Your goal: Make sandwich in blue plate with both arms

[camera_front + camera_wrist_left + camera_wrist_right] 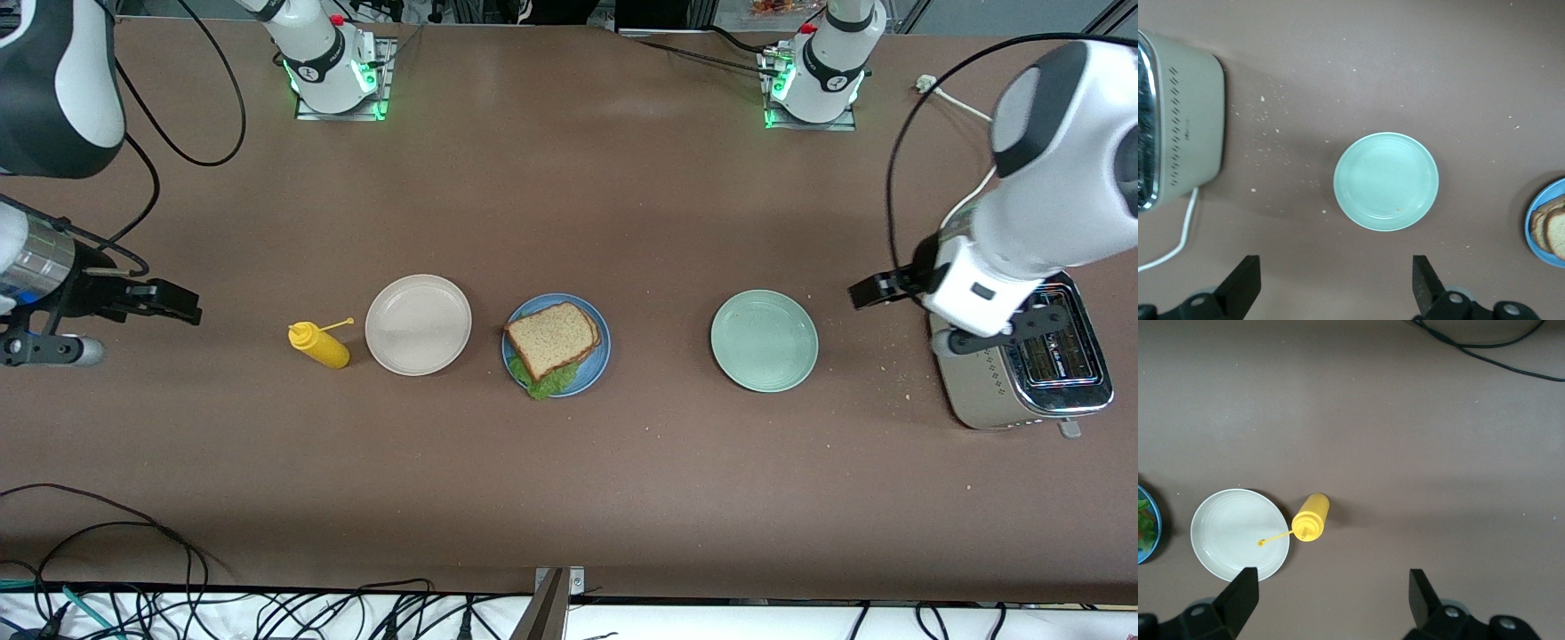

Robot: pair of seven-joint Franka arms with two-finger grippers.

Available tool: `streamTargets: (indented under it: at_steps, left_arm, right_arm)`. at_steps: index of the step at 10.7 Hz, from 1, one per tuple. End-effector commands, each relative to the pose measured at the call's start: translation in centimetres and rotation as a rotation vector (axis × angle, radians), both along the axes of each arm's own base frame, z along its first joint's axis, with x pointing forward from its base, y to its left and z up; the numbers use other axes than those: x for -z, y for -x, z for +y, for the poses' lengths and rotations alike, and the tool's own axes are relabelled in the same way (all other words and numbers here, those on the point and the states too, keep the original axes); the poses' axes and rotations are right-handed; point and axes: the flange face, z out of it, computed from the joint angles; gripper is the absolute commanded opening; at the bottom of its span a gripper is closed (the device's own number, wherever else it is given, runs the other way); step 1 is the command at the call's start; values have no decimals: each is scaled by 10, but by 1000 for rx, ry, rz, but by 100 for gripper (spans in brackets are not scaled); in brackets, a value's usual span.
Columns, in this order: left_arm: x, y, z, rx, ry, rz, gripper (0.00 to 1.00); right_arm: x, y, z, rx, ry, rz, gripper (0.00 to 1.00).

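Sandwich sits assembled on the blue plate, mid-tabletop, between the beige plate and the pale green plate. Top slice skewed over the lower one; lettuce frills out at the edge nearer the front camera.

Left pincer hangs wide open, empty, over bare tabletop between green plate and toaster. Right pincer likewise spread and empty, out at the right arm's end, near the yellow mustard bottle. The left arm is moving; the right is nearly still.

Handling, my guess: the stack is light, soft and loose. Bread would dent under a pinch, the leaf would slide. If it needs squaring, take the top slice by its crust edges, gently.

Views: only the front view shows the whole sandwich. Left wrist view catches just the plate's rim and bread edges, plus crumbs scattered by the toaster. Right wrist view shows the bottle's cap strap lying over the beige plate's rim, and a sliver of lettuce.
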Motion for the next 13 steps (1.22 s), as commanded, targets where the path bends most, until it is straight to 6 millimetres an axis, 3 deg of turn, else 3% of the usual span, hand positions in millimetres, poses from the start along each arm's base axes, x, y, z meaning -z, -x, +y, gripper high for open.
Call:
streamTargets:
  at_steps: [1,7,10,13]
  left_arm:
    - [-15,8,31,63,-11,5,100]
    - [-33,17,59,78,-62,-10,99]
    - [-38,25,73,141,33,0,99]
    - [-28,39,67,164,26,22,94]
  right_arm:
    - [1,39,-5,10,15,-6,100]
    - [-11,44,11,-16,-2,-15,100]
    - [-12,47,9,-11,-1,0,100]
    - [-14,47,7,-5,-2,-3,100]
